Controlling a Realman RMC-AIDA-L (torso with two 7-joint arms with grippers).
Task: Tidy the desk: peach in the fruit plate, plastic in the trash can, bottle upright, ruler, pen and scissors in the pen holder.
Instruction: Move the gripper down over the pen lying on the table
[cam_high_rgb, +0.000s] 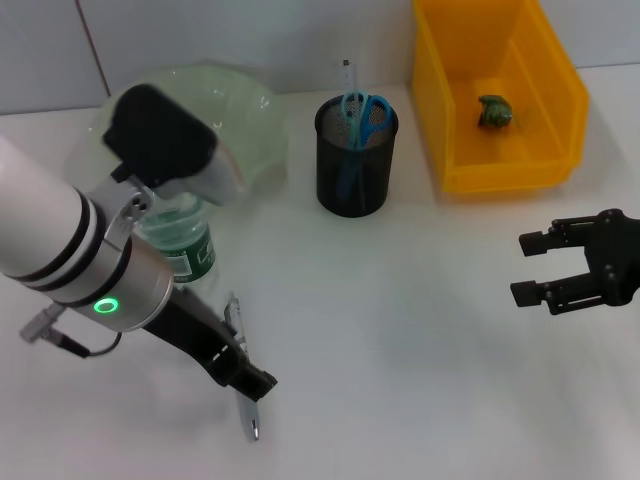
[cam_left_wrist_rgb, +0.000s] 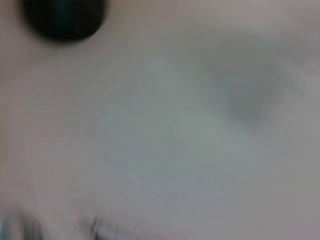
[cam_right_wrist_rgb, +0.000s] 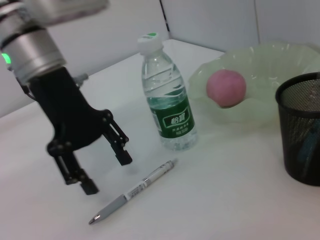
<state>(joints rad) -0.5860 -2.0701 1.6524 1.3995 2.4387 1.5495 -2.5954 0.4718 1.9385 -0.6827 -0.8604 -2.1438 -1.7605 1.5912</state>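
Lying one pen (cam_right_wrist_rgb: 133, 191), one bottle (cam_right_wrist_rgb: 167, 100) upright

White left arm (cam_high_rgb: 45, 225), 2 black bands, green ring light, seemingly matte black claws.

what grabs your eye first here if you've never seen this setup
The left tool hangs open just above the pen lying on the table beside the upright bottle. Behind them, a pink peach sits in the green fruit plate, and the yellow trash can stands far right.
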